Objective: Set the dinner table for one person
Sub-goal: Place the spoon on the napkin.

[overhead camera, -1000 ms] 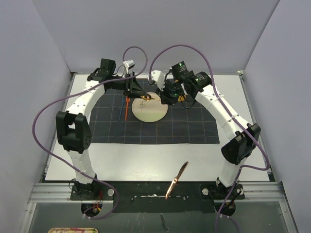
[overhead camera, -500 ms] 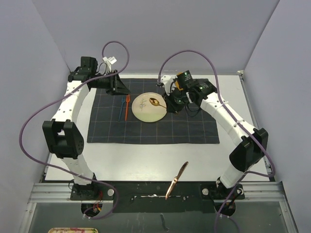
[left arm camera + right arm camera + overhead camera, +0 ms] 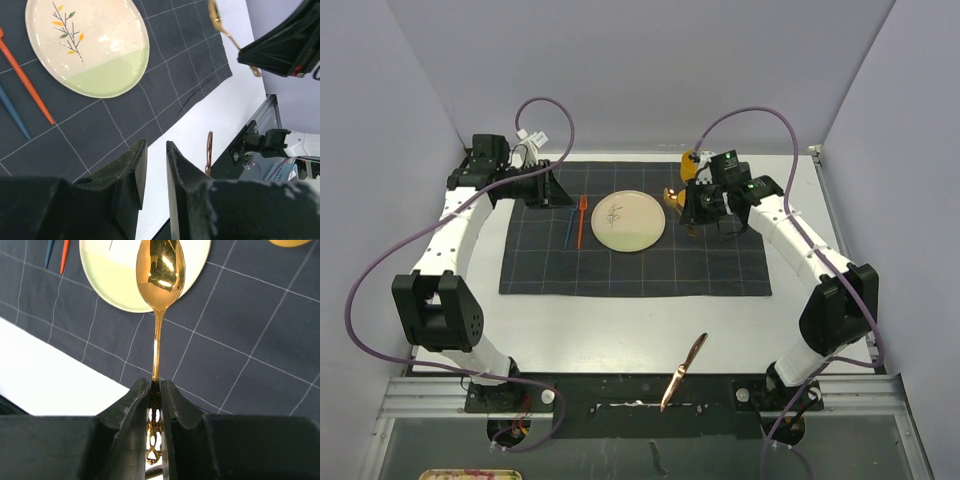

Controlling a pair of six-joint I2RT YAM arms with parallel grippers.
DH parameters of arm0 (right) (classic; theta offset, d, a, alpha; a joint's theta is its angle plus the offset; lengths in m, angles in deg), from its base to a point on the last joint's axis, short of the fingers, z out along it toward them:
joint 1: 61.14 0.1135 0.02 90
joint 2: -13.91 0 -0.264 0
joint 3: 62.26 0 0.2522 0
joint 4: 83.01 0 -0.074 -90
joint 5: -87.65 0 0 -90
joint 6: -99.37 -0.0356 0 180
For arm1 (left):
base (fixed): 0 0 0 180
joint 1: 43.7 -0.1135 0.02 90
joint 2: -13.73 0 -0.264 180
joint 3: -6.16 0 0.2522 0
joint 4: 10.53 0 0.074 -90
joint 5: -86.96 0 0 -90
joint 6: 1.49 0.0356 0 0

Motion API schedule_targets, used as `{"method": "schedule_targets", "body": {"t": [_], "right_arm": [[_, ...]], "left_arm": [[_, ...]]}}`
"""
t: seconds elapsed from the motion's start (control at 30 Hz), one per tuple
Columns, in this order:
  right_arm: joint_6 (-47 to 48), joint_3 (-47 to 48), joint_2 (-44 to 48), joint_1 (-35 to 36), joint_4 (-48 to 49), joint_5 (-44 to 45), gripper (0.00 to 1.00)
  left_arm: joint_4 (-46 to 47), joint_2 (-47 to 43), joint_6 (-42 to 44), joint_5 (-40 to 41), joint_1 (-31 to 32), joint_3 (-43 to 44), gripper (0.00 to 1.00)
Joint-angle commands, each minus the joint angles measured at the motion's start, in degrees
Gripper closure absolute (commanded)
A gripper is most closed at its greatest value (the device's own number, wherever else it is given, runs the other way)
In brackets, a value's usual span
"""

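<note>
A cream and green plate (image 3: 628, 221) lies on the dark grid placemat (image 3: 720, 265) that covers the back of the white dinner table (image 3: 620, 330). An orange fork (image 3: 581, 222) and a blue utensil (image 3: 569, 226) lie left of the plate. My right gripper (image 3: 693, 207) is shut on the handle of a gold spoon (image 3: 160, 270), whose bowl hangs above the plate's right edge (image 3: 125, 275). My left gripper (image 3: 554, 192) hovers over the mat's far left corner. Its jaws (image 3: 155, 145) stand a narrow gap apart with nothing between them.
A copper knife (image 3: 684, 372) lies slanted across the table's near edge and the metal rail. A yellow-orange cup (image 3: 690, 164) stands at the mat's far edge behind the right gripper. Grey walls close in the back and both sides.
The left arm has drawn back to the left, away from the plate, and its jaws have narrowed. The right arm has carried the spoon from over the plate toward the plate's right edge.
</note>
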Motion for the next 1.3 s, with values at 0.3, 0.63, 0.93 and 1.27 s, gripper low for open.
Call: {"method": "schedule_targets", "body": {"t": [0.3, 0.63, 0.93, 1.27], "right_arm": [[-12.96, -6.82, 10.01, -3.24, 2.87, 12.97, 1.0], [-15.98, -16.04, 11.71, -8.01, 5.35, 10.91, 1.0], [-17.68, -16.64, 8.4, -9.4, 6.79, 9.64, 1.0], [-18.39, -16.37, 3.2, -9.07, 8.32, 9.28, 1.0]], "left_arm": [[5.44, -3.26, 0.58, 4.27, 0.94, -0.39, 0.82], [6.42, -3.38, 1.15, 7.63, 2.64, -0.48, 0.85], [5.62, -3.36, 2.39, 8.78, 4.07, -0.1, 0.87], [7.1, -4.79, 2.58, 10.62, 4.95, -1.91, 0.88]]}}
